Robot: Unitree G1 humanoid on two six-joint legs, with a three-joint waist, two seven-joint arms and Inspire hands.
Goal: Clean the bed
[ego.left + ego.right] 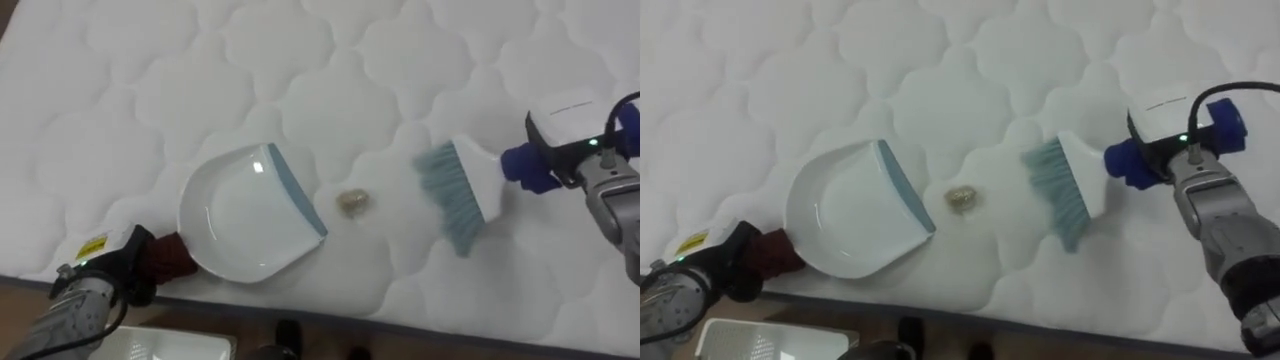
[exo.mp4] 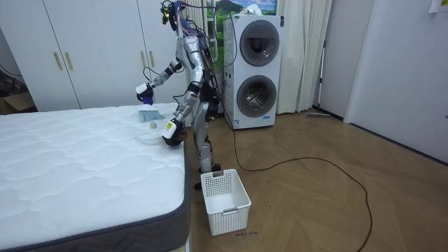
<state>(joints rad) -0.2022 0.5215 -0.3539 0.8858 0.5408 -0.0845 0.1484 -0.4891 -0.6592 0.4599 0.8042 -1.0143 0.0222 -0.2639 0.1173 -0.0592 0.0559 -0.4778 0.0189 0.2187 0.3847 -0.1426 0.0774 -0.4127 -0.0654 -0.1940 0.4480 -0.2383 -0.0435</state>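
now, on the white quilted mattress [image 1: 120, 90] lies a round white plastic dustpan [image 1: 240, 215] with a grey-blue rubber lip. its long axis runs on a slant: the dark red handle points toward the near, left edge of the bed, and the open lip faces away to the right. the left hand [image 1: 128, 268] is curled tight round that red handle at the mattress edge, and the pan sits flat on the quilt.

just beyond the dustpan's lip, apart from it, rests a small crumpled beige scrap [image 1: 353, 204]. farther right of the dustpan, past the scrap, is a white-headed hand brush [image 1: 470, 185] with teal bristles and a blue handle. its handle points out to the right and slightly away, while the bristles face left toward the scrap and the dustpan's mouth; the row of bristles slants roughly parallel to the lip. the bristles are near the scrap but not touching it. the right hand [image 1: 572, 155] is closed round the blue handle, which sticks out on both sides of the hand.

in the room view the robot stands at the bedside next to the dustpan, bent slightly forward, with a white plastic slatted basket [image 2: 224, 199] on the wooden floor [image 2: 315, 210] by its feet, below the dustpan's edge of the bed.
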